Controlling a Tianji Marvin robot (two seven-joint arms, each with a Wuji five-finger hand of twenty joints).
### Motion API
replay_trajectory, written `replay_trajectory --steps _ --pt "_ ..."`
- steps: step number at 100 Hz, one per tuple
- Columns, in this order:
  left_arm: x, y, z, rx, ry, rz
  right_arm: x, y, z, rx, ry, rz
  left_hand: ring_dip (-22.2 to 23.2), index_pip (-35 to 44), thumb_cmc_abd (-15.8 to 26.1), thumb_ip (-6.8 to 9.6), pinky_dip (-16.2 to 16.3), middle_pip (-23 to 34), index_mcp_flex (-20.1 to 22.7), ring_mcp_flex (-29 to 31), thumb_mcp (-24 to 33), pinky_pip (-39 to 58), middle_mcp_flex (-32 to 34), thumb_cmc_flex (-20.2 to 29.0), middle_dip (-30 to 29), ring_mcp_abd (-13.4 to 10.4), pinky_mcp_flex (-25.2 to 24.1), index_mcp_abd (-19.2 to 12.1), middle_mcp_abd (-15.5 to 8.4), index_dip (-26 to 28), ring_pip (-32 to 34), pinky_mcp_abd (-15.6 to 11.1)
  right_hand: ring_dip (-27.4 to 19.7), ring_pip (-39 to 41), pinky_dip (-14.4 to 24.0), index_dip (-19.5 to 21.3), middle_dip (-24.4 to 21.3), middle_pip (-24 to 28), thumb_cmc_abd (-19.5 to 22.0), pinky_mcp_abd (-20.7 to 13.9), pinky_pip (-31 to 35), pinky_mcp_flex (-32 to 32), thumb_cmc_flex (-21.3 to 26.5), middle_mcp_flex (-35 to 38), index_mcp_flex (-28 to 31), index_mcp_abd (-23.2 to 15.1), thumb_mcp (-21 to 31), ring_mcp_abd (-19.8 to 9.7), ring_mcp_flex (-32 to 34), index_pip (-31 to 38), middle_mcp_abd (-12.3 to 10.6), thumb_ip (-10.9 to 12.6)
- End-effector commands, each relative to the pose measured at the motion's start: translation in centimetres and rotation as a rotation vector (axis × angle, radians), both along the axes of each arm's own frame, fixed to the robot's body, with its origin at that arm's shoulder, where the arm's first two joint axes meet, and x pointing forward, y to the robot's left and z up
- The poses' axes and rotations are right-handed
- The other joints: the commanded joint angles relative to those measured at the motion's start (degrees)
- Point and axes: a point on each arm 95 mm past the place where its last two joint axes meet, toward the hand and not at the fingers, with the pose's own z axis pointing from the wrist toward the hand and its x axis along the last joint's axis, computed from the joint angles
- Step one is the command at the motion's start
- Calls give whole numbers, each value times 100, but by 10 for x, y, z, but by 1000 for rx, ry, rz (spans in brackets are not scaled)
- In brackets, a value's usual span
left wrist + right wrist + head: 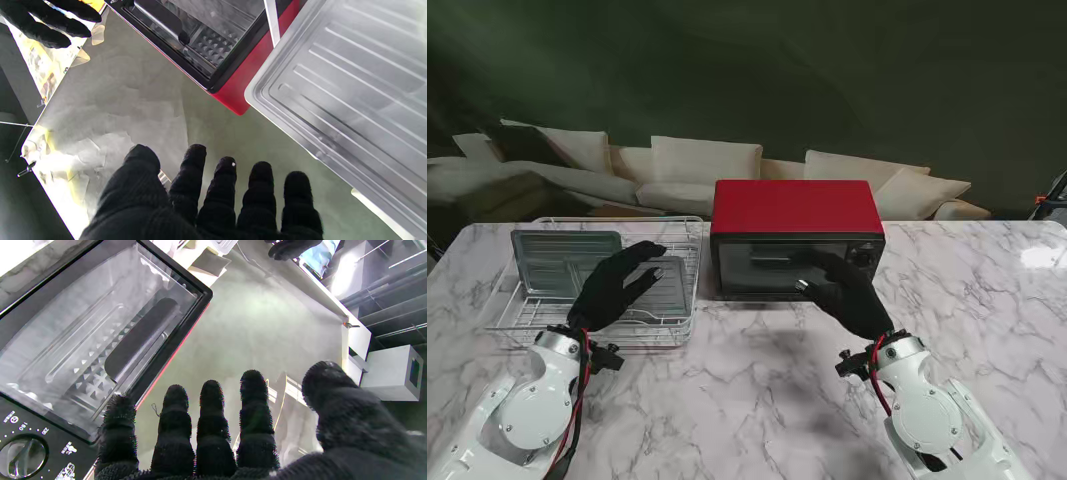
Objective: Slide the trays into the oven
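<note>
A red oven (793, 207) with a closed glass door (782, 265) stands at the back middle of the marble table. Its black door handle (140, 336) runs across the glass. Two grey metal trays sit in a wire rack (547, 322) to the oven's left: one (552, 262) leans upright, the other (669, 285) lies lower beside it. My left hand (615, 283) hovers open over the lower tray (350, 80), holding nothing. Fingers spread, my right hand (845, 292) is open in front of the oven door, close to the handle and the knob panel (23, 450).
Cream sofas (697, 165) line the space behind the table. The marble table top (757, 390) stretches between both arms in front of the oven. The rack's wire rim (617, 220) stands around the trays.
</note>
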Motion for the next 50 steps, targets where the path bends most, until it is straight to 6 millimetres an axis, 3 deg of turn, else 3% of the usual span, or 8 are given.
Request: replay_trajectory --steps 1,36,50 --pt "-1 -2 -1 4 12 -13 0 0 -2 -4 1 -3 30 23 234 -121 130 28 64 25 -145 18 123 -58 39 -16 -22 -76 -66 33 59 11 72 86 -68 67 31 -12 124 -17 87 -20 -200 52 24 -15 47 -41 92 -52 -60 -60" --pt "-2 -1 2 1 6 -4 -2 -3 -2 -7 -6 -12 30 20 236 -120 136 25 64 32 -143 7 133 -57 40 -22 -25 -73 -64 32 58 28 87 100 -46 64 38 2 138 -16 120 -16 -193 31 -22 -16 30 -10 96 -70 -35 -60" --pt "-2 -2 1 1 9 -7 -6 -5 2 -33 -21 -26 30 21 234 -122 140 24 68 44 -148 6 140 -64 41 -17 -14 -82 -73 33 60 38 204 250 -14 73 217 384 154 -1 178 6 -175 258 -13 -4 -3 79 257 -55 142 -58"
